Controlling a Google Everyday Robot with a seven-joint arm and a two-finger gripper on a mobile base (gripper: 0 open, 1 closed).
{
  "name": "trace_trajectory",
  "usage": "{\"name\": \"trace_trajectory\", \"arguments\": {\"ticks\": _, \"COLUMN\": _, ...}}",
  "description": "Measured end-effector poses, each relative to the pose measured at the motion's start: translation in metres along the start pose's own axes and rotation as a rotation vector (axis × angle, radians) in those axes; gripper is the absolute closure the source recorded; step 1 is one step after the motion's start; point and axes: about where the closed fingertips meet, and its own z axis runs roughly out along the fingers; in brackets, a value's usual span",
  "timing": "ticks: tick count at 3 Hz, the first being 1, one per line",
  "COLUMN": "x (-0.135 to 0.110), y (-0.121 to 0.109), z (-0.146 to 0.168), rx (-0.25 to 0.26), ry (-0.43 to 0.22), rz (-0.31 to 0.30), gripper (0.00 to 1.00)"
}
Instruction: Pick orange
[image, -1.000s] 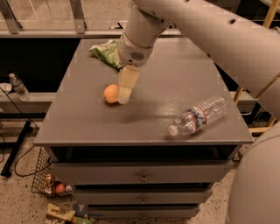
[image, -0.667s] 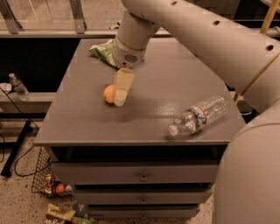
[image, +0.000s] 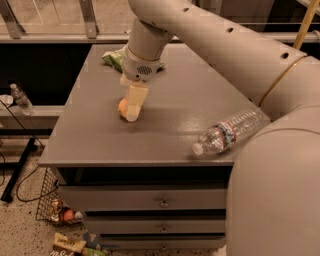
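1. Nearest, lower right: the robot's broad beige rounded body fills the corner.
2. Floor, lower left: a dark wire basket of mixed clutter with a small reddish item in it, beside the cabinet's base.
3. Grey metal drawer cabinet with a flat grey top.
4. Clear plastic water bottle lies on its side near the top's front right edge, cap toward the front.
5. Small round orange fruit sits on the top, left of centre, well apart from the bottle.
6. The cream two-finger gripper points down, right against the orange and covering its right side. It is still spread, not yet clamped on the fruit.
7. Beige arm slants in from upper right.
8. Farther back: crumpled green snack bag at the top's rear left.
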Motion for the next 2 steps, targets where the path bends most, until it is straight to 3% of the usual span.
{"name": "trace_trajectory", "arguments": {"ticks": 2, "x": -0.003, "y": 0.002, "z": 0.02, "rx": -0.038, "ry": 0.027, "rz": -0.031, "gripper": 0.65}}
